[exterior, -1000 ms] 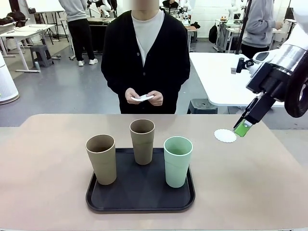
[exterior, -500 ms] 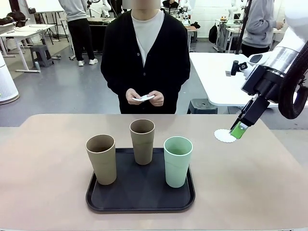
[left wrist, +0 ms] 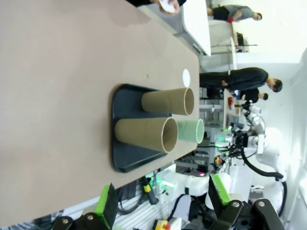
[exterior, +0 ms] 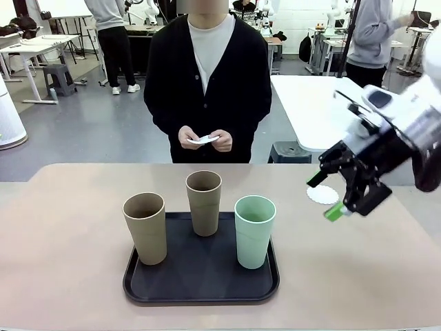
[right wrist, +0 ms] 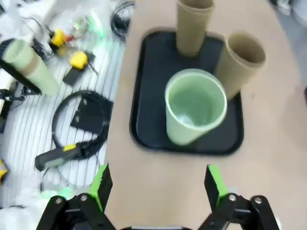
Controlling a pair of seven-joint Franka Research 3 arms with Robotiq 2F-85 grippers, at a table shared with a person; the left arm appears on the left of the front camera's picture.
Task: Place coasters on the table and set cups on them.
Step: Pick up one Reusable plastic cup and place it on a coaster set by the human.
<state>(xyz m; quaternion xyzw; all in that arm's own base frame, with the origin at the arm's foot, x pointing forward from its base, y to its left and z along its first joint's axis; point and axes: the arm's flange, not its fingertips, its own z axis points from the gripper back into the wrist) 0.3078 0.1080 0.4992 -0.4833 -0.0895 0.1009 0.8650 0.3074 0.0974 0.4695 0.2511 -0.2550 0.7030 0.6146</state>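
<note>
One coaster (exterior: 318, 194) lies on the table (exterior: 69, 276) right of the tray (exterior: 200, 293), and your right gripper (exterior: 323, 198) is spread wide by it, holding nothing. All three cups (exterior: 204, 202) sit on the tray. The right wrist view looks down into the mint cup (right wrist: 195, 105), and the left wrist view gives you the left gripper (left wrist: 163, 199), spread and empty too.

No text, label, brand or number can be read anywhere (the cups (exterior: 255, 234), tray (exterior: 200, 279) and table (exterior: 69, 262) look plain).

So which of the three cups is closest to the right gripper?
The mint green cup, on the right side of the black tray, nearest the open right gripper. The two tan-brown cups stand farther left.
</note>
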